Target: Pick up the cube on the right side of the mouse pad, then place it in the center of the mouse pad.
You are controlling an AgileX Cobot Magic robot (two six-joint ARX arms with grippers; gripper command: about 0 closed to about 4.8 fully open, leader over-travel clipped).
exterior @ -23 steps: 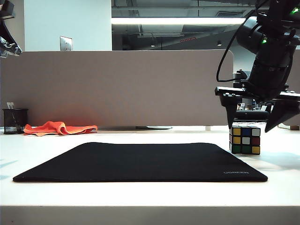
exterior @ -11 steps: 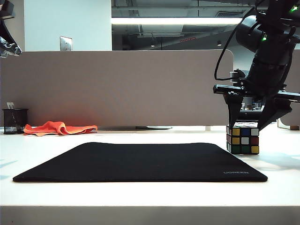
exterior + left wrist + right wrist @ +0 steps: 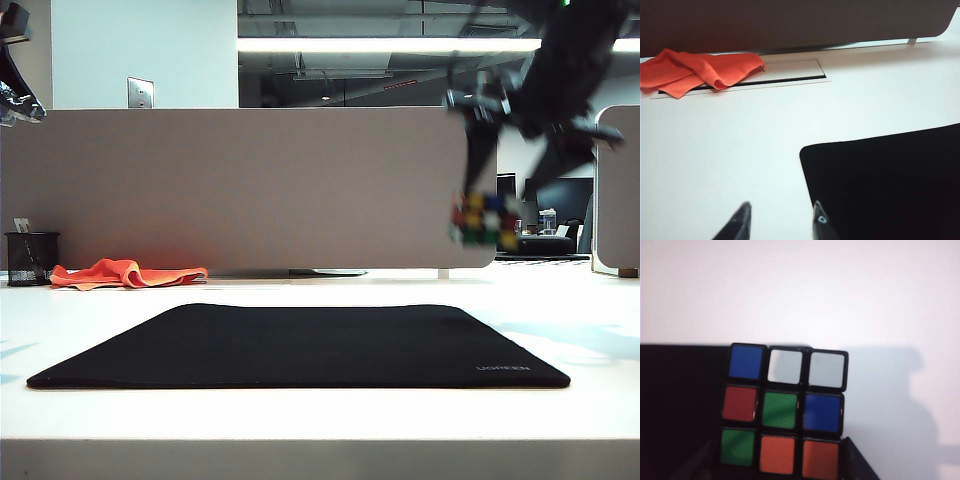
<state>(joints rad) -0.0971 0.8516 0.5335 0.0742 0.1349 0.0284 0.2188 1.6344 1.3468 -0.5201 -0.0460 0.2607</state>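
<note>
The right gripper (image 3: pixel 487 215) clamps the cube (image 3: pixel 485 221) in the air above the mouse pad's (image 3: pixel 300 345) right edge; the left gripper (image 3: pixel 781 220) hangs empty, fingers apart, off to the left of the pad

cube (image 3: pixel 784 411): glossy plastic stickers in a smooth black frame
mouse pad (image 3: pixel 300 345): matt black, finely textured, cloth-like top
table (image 3: pixel 320 415): smooth white, faint sheen
rag (image 3: pixel 697 71): soft orange cloth, creased
partition (image 3: pixel 240 185): matt grey-brown fabric
left gripper (image 3: pixel 781 222) fingertips: dark, slightly shiny plastic
</note>
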